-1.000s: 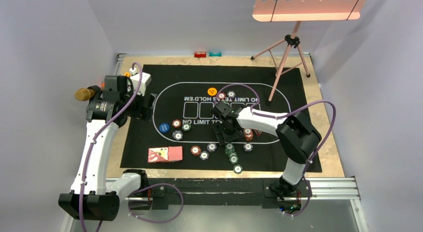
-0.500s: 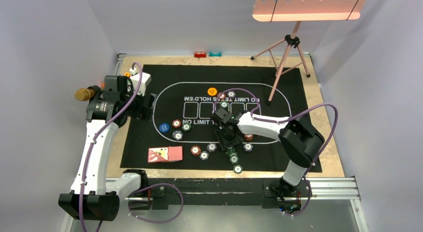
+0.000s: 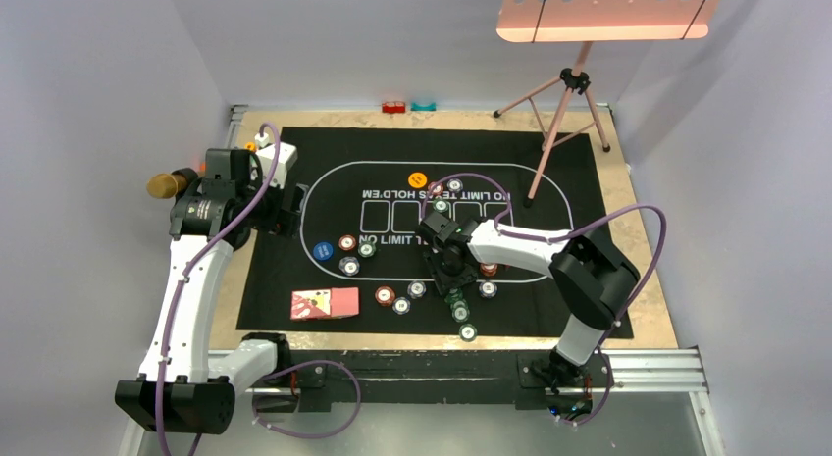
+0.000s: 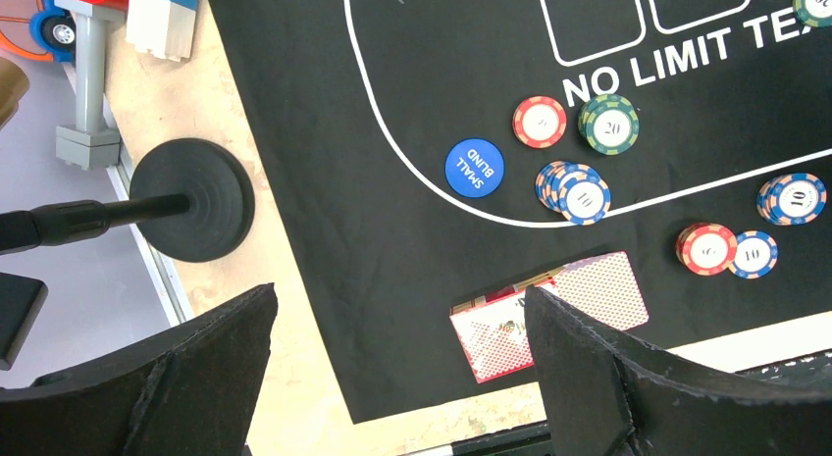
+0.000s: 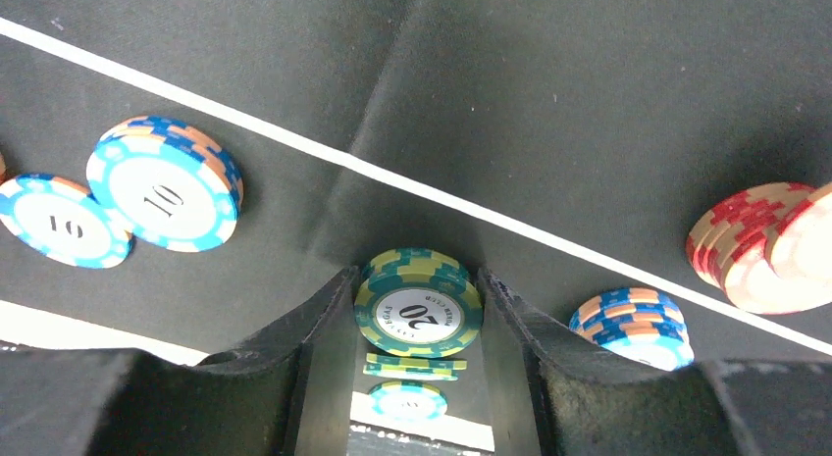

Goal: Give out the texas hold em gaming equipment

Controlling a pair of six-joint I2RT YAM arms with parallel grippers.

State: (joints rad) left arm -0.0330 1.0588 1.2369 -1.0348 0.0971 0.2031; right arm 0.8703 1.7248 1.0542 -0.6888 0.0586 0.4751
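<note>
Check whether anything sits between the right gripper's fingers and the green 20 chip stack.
Nothing visible does. In the right wrist view the green 20 chip stack sits directly between the fingers of the right gripper, which flank it closely on both sides. The blue 10 chips lie well aside.

A pink tripod (image 3: 567, 108) stands at the upper right, a gold-headed microphone (image 3: 167, 185) lies at the left edge, and toy bricks (image 3: 408, 107) sit along the tabletop's (image 3: 648, 279) top edge.

Left arm: raised, bent at the elbow, wrist turned downward.
Left gripper (image 4: 392, 378): jaws spread wide, nothing between them.
Right arm: stretched forward and leftward, wrist pitched down.
Right gripper (image 5: 417, 314): fingers flank a green chip stack (image 5: 417, 304), apparently touching its sides.
</note>
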